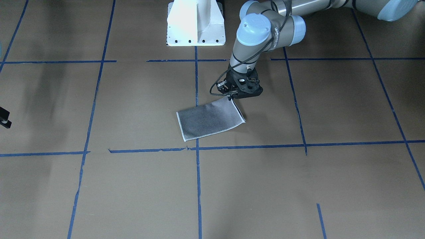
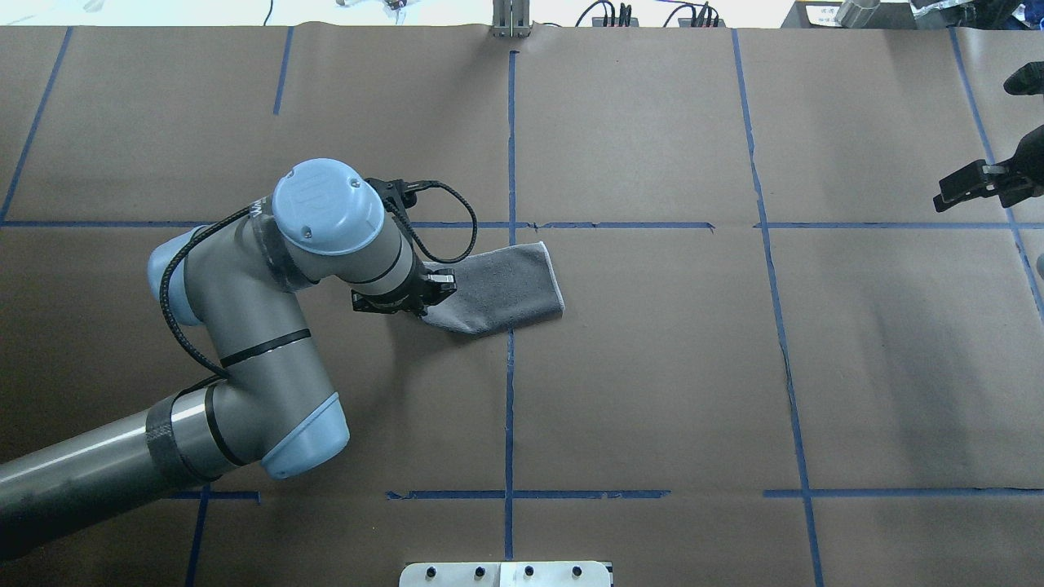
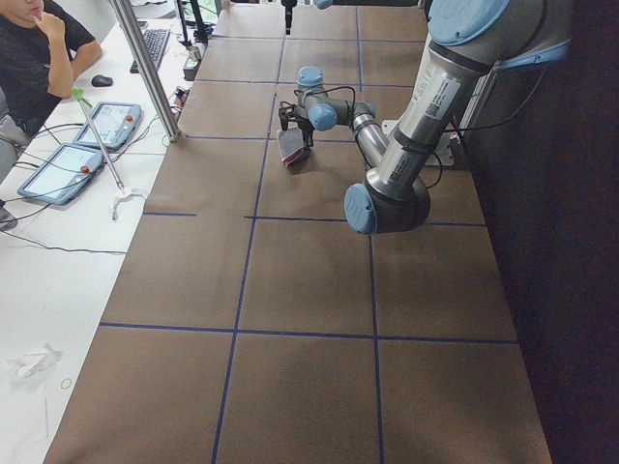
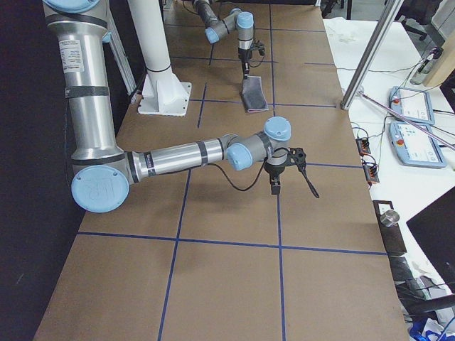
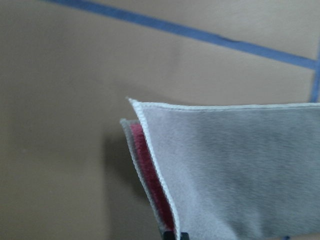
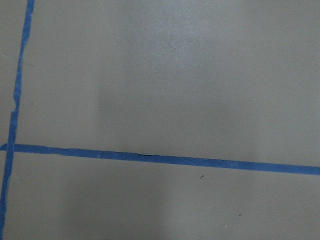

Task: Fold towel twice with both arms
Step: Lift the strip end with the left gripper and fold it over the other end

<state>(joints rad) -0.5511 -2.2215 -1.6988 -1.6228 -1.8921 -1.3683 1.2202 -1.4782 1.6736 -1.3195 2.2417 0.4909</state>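
Observation:
The towel [image 1: 210, 120] lies on the table folded in half, grey face up, with a whitish stitched border. In the left wrist view the towel [image 5: 235, 170] shows a pink-red inner layer between its grey layers. My left gripper [image 1: 231, 97] stands at the towel's corner nearest the robot and is shut on the edge there; it also shows in the overhead view [image 2: 436, 293]. My right gripper [image 2: 975, 143] hangs far off at the table's right side, open and empty, its fingers spread in the exterior right view [image 4: 293, 188]. The right wrist view shows only bare table.
Brown paper with blue tape lines [image 1: 197, 146] covers the table. The white pedestal [image 1: 196, 23] stands behind the towel. An operator [image 3: 39, 58] sits beyond the table's far side, with tablets [image 3: 92, 145] beside him.

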